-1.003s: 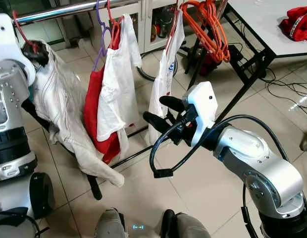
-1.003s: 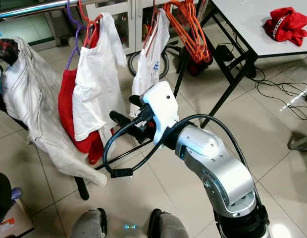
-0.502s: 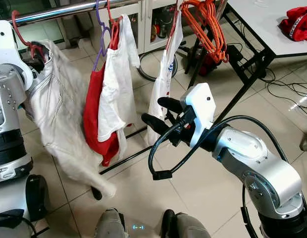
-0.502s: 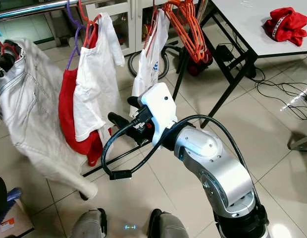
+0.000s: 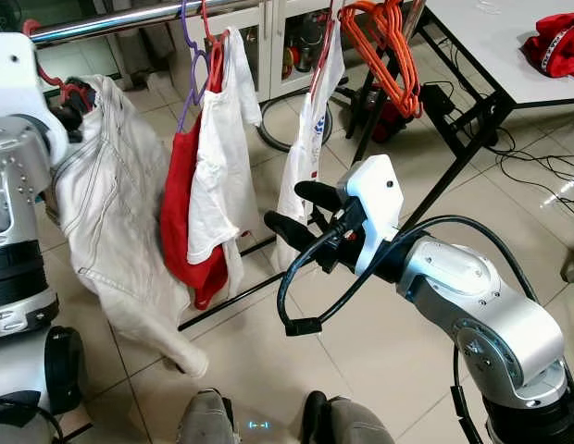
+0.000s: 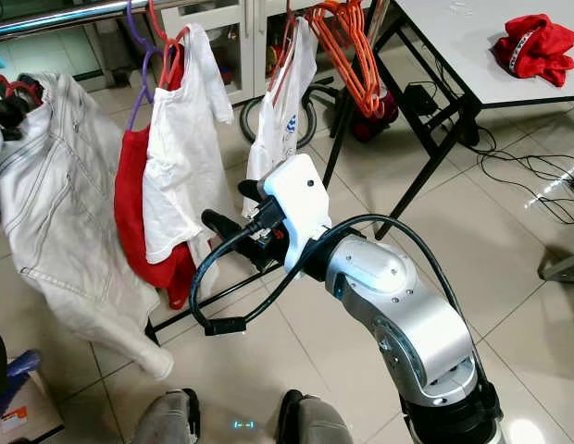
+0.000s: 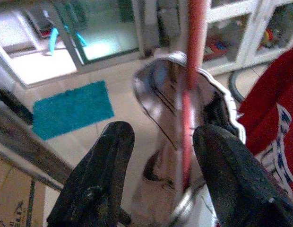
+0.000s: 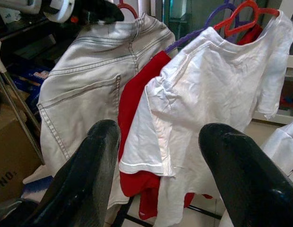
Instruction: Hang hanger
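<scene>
- The left gripper (image 7: 156,177) is raised beside the chrome rail (image 5: 130,17), its open fingers around a red hanger (image 5: 65,88) that hangs on the rail with a pale grey-white garment (image 5: 111,213). This looks like the end of the hanging step.
- In the left wrist view the hanger's red stem (image 7: 191,85) runs up between the two black fingers (image 7: 97,184), in front of the pale garment and the floor. The fingers stand apart, with the stem close to one of them, and they do not clamp it.
- The garment hangs just beside a red shirt (image 5: 180,203) and a white T-shirt (image 5: 218,176) that are already on the rail, on purple and red hangers.
- The right gripper (image 5: 301,211) is held out in front of the rail with its fingers spread and nothing between them. It faces the hung shirts.
- The red hook already sits over the rail.
- The next move probably calls for drawing the left gripper back, clear of the neighbouring hangers, without dragging the garment sideways.
</scene>
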